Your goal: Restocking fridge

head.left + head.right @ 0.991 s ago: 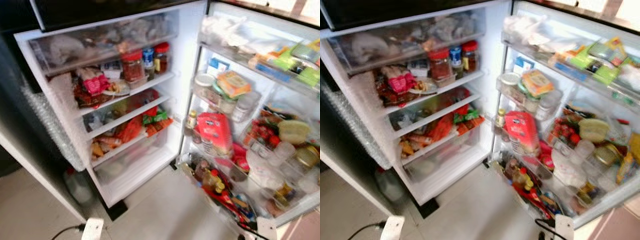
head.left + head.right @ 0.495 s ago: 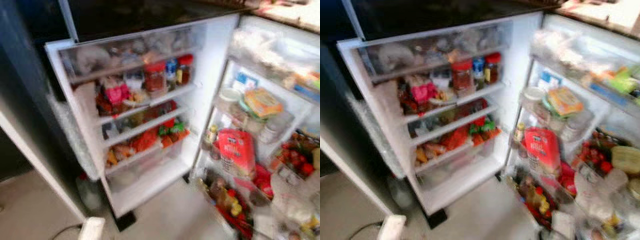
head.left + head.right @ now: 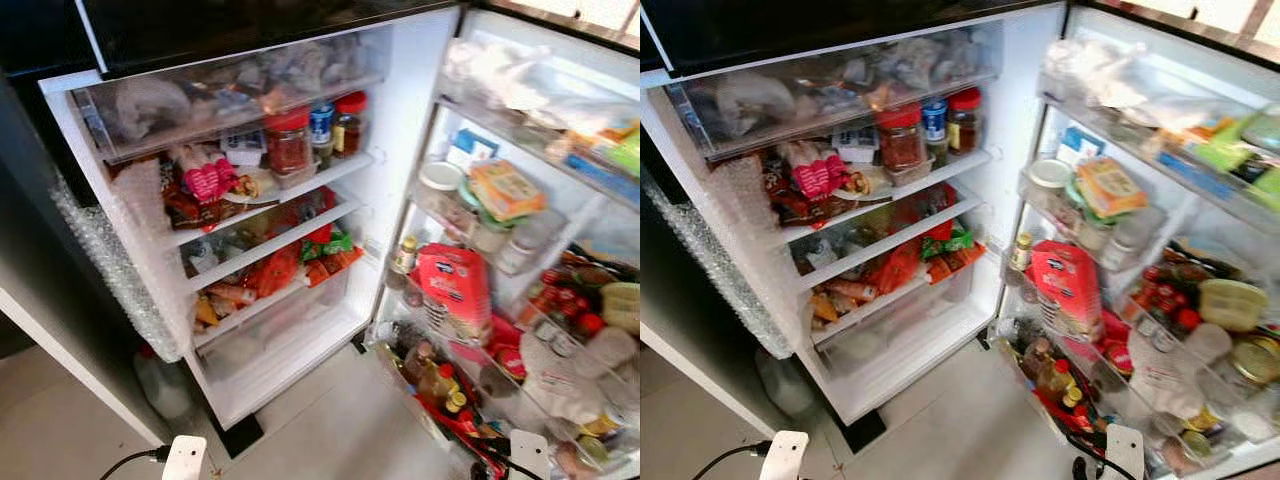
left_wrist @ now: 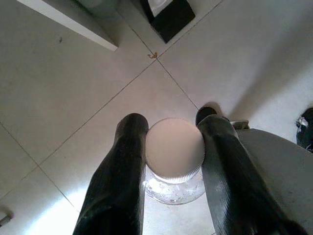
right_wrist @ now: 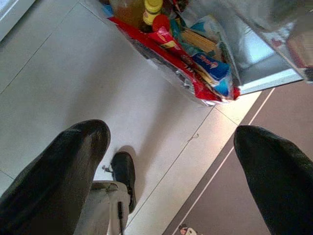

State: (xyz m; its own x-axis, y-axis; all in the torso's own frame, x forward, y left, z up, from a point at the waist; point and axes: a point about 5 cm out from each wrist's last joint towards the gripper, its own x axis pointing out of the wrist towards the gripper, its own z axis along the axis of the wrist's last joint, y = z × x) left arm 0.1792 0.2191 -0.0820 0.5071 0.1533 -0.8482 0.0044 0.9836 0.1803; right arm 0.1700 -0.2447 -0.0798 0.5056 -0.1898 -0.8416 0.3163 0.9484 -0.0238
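Pale floor tiles lie in front of an open fridge with a white inside. Its main compartment holds a clear drawer of wrapped food at the top. Below the drawer, a shelf carries three jars with red and blue lids beside pink and red packets. Lower shelves hold orange, red and green packets.

To the right of the compartment, the open door has racks crowded with tubs, jars, bottles and a red carton; its print is too blurred to read. A blue packet in the lowest rack bears writing that cannot be made out.

The left gripper hangs low over the floor before the fridge, its jaws clamped on a clear bottle with a round, ridged white cap, seen from above. No label shows on it.

The right gripper hangs near the foot of the door, its jaws wide apart with nothing between them.
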